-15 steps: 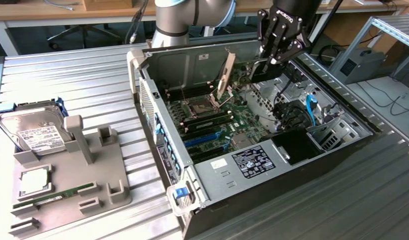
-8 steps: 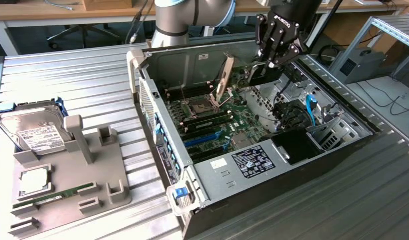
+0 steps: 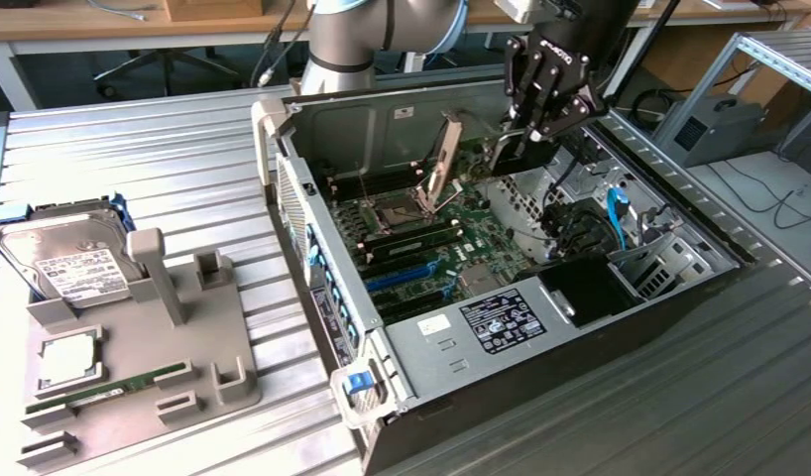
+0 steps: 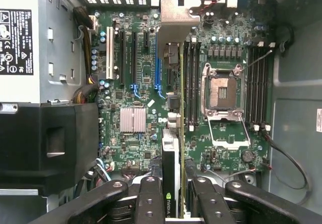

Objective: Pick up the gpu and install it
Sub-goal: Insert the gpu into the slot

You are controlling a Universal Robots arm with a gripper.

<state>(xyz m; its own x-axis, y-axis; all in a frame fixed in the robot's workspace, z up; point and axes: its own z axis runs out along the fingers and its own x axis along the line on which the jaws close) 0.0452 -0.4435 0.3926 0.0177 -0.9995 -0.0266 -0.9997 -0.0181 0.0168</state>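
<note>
The computer case (image 3: 339,129) lies on its side on the slatted metal table (image 3: 155,149), near the table's far edge. Its open face is turned up, probably so the arm can come straight down onto the motherboard (image 3: 472,248). Inside it, towards the far side of the case, the gpu (image 3: 515,159) hangs above the board, not visibly seated. The gripper (image 3: 535,129) is clamped on it, one finger on each flat face. Holding it edge-down seems meant to present its lower edge to a slot.

In the wrist view the gpu (image 4: 171,158) shows edge-on, running along the board (image 4: 146,78) between the blue expansion slot (image 4: 158,58) and the memory slots (image 4: 191,78). It is thin, with a black cooler on one face. A silver end bracket (image 4: 176,15) sits at the end away from the fingers (image 4: 148,201). A small green logo (image 4: 168,202) is near the grip.
</note>
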